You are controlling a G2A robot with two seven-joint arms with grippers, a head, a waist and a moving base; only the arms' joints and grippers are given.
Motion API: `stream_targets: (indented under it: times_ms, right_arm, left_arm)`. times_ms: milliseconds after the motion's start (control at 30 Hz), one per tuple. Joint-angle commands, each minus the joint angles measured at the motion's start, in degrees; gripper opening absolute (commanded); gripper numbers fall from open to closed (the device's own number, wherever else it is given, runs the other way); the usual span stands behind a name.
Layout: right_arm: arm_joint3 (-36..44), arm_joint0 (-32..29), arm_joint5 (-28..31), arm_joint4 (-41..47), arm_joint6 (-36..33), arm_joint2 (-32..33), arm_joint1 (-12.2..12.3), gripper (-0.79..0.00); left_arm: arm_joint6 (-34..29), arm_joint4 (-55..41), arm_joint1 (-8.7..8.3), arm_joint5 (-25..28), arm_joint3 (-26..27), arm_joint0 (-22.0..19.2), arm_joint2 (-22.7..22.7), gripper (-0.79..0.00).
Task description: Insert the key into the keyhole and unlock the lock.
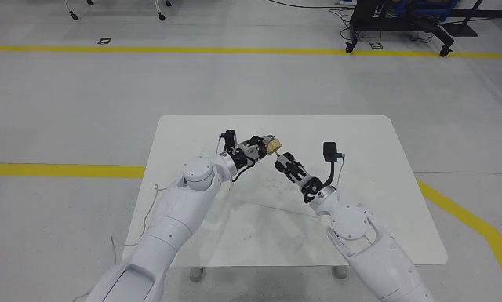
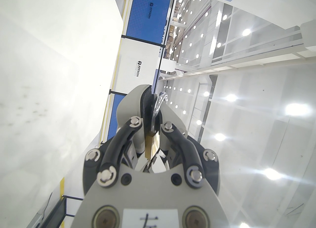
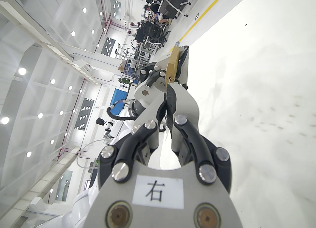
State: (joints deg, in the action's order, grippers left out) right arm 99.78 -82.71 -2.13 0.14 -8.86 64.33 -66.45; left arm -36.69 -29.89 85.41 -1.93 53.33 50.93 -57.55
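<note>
Left end effector (image 1: pixel 261 147), lock (image 1: pixel 273 145) and right end effector (image 1: pixel 282 161) meet in the air above the tabletop (image 1: pixel 369 145).
Left of the lock, the left end effector is clamped narrow on it, pads squeezing the brass body and silver shackle, clear of the tabletop. Right of the lock, the right end effector has its fingers pressed together, tips just short of the lock's lower end; whatever sits between those fingers is hidden.

Top view looks down on the table (image 1: pixel 376 220) — both wrist views sit close, sharing the lock (image 3: pixel 172 66).
</note>
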Motion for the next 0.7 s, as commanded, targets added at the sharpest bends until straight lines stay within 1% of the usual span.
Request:
stream_targets:
  times_ms: [0,433,667]
  right_arm:
    - [0.11,-0.1,0.03,0.43,-0.12,0.19,-0.07,-0.785]
    - [-0.15,-0.8,-0.72,0.29,2.06,1.22,-0.66,-0.785]
    - [-0.28,-0.45,-1.91,0.14,0.56,1.26,-0.9,-0.785]
  left_arm:
    - [-0.04,0.73,-0.02,0.22,0.16,0.07,0.16,-0.785]
    - [1.49,2.25,0.1,0.53,0.76,0.47,0.25,-0.785]
    - [2.84,4.07,0.08,1.3,1.31,0.69,0.36,-0.785]
